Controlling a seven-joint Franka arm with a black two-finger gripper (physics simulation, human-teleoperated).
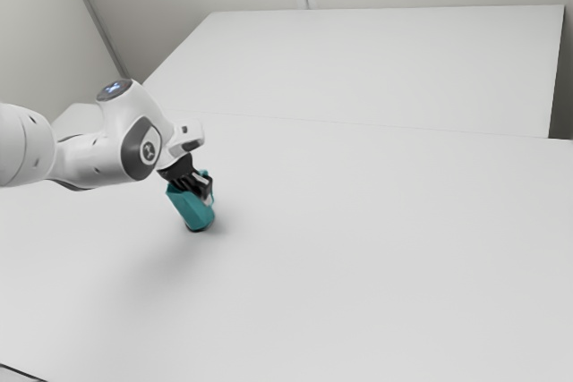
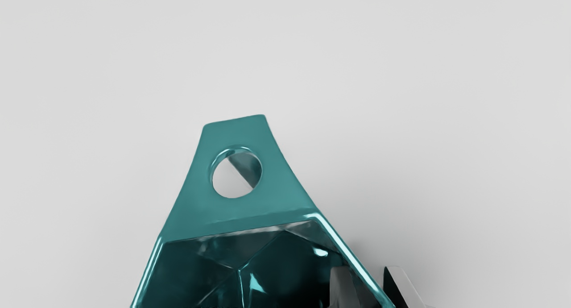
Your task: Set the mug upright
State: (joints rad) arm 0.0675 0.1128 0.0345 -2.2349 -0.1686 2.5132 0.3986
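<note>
Your white arm (image 1: 116, 145) reaches in from the exterior view's left, and your black jaws (image 1: 206, 191) meet the teal mug (image 1: 192, 209) at its rim. The mug leans, base lowest, well in from the counter's (image 1: 376, 257) near edge, a shadow beside it.

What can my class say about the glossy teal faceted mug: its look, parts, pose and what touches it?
The glossy teal faceted mug looks like glazed ceramic or metal. Its mouth is angular, its inside dark and many-sided; a flat handle, pierced by a round hole, flares from the rim. It is tilted, not upright, low over the plain white table; whether its base touches is unclear. The black two-finger gripper has its jaws closed on the wall, one inside, one outside.
</note>
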